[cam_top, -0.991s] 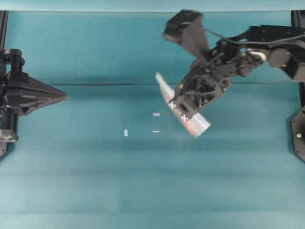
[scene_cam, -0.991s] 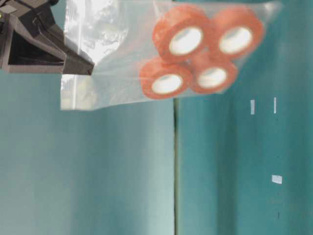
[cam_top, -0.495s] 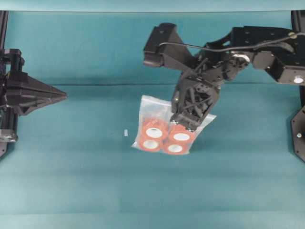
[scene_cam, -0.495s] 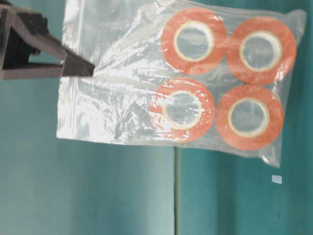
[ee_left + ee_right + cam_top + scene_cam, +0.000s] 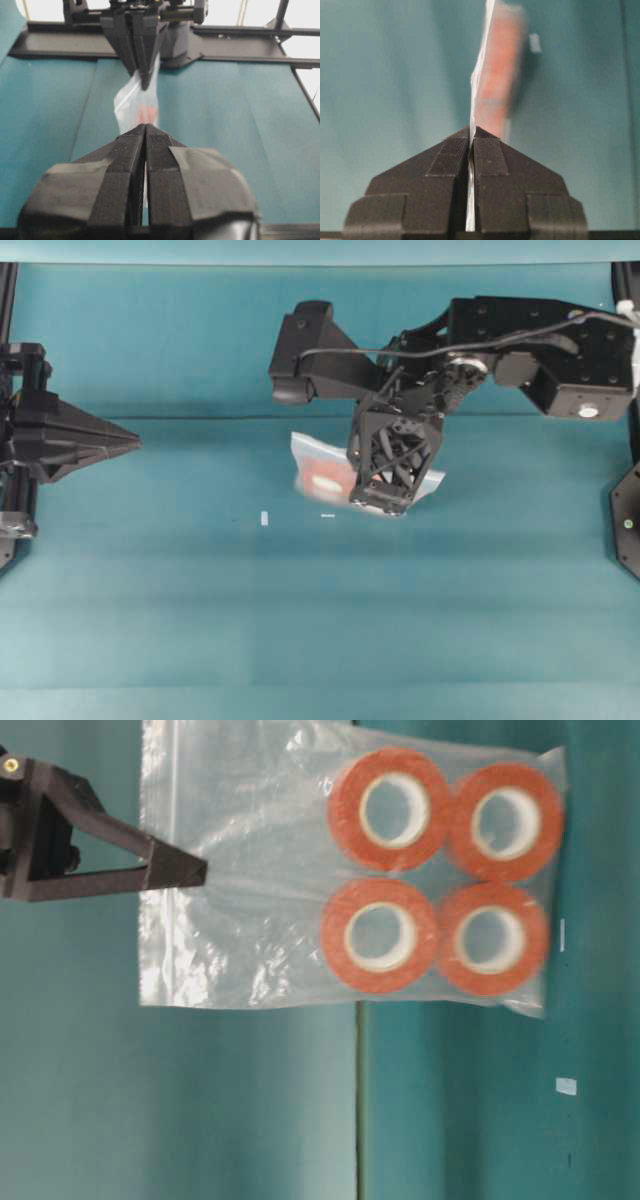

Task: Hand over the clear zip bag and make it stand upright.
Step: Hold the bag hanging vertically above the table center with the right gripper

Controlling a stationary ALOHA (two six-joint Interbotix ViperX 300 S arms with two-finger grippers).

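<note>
The clear zip bag (image 5: 315,468) hangs in the air above the middle of the table, with several orange-red tape rolls (image 5: 380,935) in its lower half. My right gripper (image 5: 385,506) is shut on the bag's upper part next to the zip strip (image 5: 160,870). In the right wrist view the plastic runs between the shut right gripper (image 5: 472,129) and the bag (image 5: 495,65) hangs edge-on below it. My left gripper (image 5: 135,444) sits far left, shut and empty. In the left wrist view the left gripper (image 5: 145,126) points at the bag (image 5: 132,102).
Small white tape marks (image 5: 264,518) (image 5: 327,515) lie on the teal cloth under and left of the bag. A fold line (image 5: 200,418) crosses the cloth. Black frame rails (image 5: 235,30) stand behind the right arm.
The right arm has shifted left with the bag. The bag swung from tilted to face-on to nearly edge-on seen from above. The left arm has not moved.
</note>
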